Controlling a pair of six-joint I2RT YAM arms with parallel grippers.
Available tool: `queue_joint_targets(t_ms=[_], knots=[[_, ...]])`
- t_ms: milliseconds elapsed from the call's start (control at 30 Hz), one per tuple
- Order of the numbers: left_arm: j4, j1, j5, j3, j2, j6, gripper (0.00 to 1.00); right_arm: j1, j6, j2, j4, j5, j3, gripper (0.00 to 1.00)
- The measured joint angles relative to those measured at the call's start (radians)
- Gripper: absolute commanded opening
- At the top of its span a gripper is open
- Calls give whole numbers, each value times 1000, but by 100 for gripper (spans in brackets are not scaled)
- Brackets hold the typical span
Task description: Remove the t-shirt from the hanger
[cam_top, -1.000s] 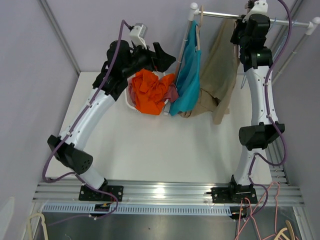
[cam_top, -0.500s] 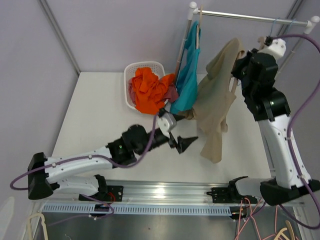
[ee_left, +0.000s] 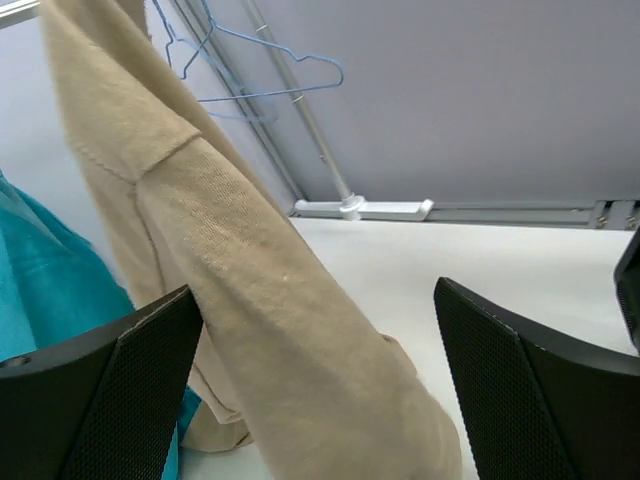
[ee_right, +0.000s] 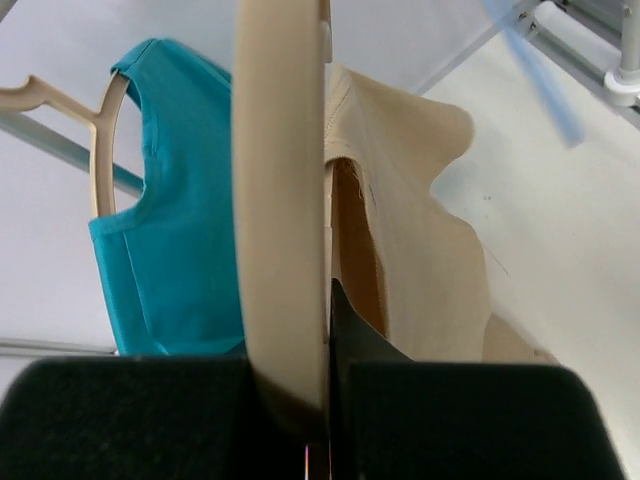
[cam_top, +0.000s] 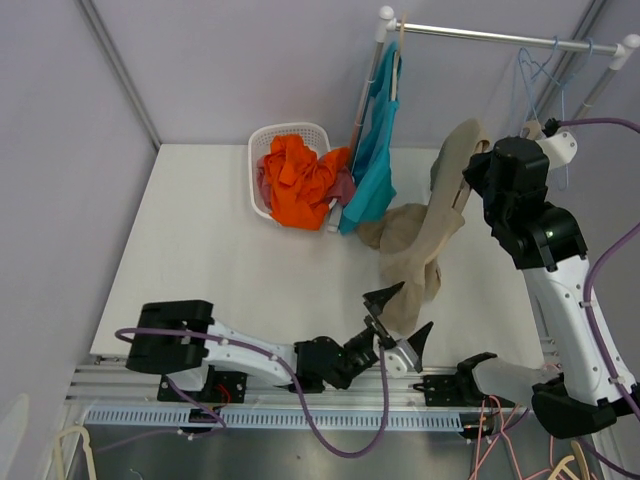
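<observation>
At the near edge, the left gripper (cam_top: 402, 316) is gaping wide just beside the beige t-shirt's (cam_top: 425, 240) lower end. The t-shirt is draping from the wooden hanger (ee_right: 280, 200), which the right gripper (ee_right: 322, 398) is pinching tightly, farther right, below the rail (cam_top: 490, 36).

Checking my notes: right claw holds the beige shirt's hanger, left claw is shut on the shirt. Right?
No: the left claw is open, not gripping the beige shirt, per the left wrist view. The right claw does hold the hanger.
</observation>
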Motion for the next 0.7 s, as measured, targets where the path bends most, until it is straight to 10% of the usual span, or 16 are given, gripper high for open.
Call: queue_joint_targets(t_ms=[233, 367, 700], knots=[[73, 6, -110, 69, 76, 108, 95, 16, 8, -78, -8, -10, -31, 0], [103, 26, -171, 111, 75, 147, 5, 18, 8, -100, -14, -19, -31, 0], [111, 34, -159, 71, 12, 85, 0, 16, 5, -68, -79, -33, 10, 0]])
